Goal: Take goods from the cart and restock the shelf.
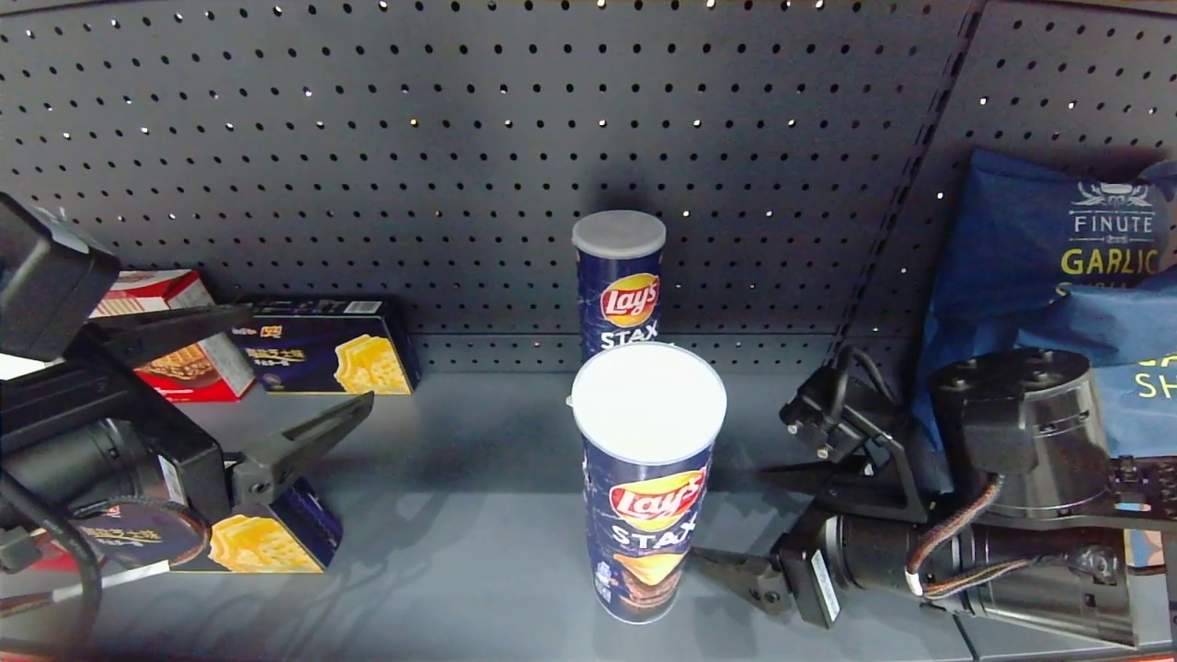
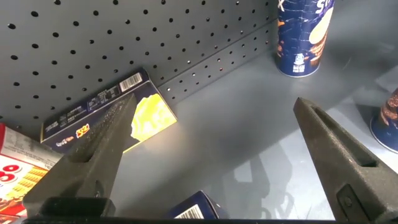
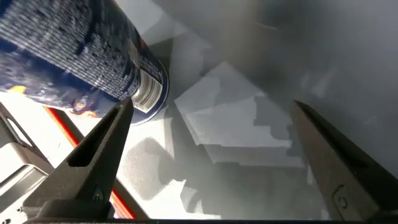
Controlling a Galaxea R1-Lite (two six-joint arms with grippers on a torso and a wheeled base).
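Nearest the head camera stands the front crisp can [image 1: 648,478], upright on the grey shelf [image 1: 478,515]. The rear crisp can [image 1: 619,280] is directly behind it, against the pegboard [image 1: 368,138]. The right end effector [image 1: 731,515] lies low beside the front can's base. It is released, with its jaws spread wide and nothing between them. One fingertip sits just beside the can wall; whether it touches cannot be told. The left end effector [image 1: 308,359], likewise released and empty, hangs over the near blue cracker box [image 1: 267,542] at the shelf's left. A far blue cracker box [image 1: 331,345] lies by the pegboard.

The likeliest mishap is a toppled can. It is tall and narrow, so a sideways drift of the right arm would catch it low, sliding or tipping it. The right wrist view suggests its base is close to the shelf's front edge, so a forward fall could carry it off the shelf. A backward fall would strike the rear crisp can. Drawing the right arm away carelessly could also drag the snack bags [image 1: 1039,248] crowding it. If the left arm dropped, it would press on the near blue cracker box.
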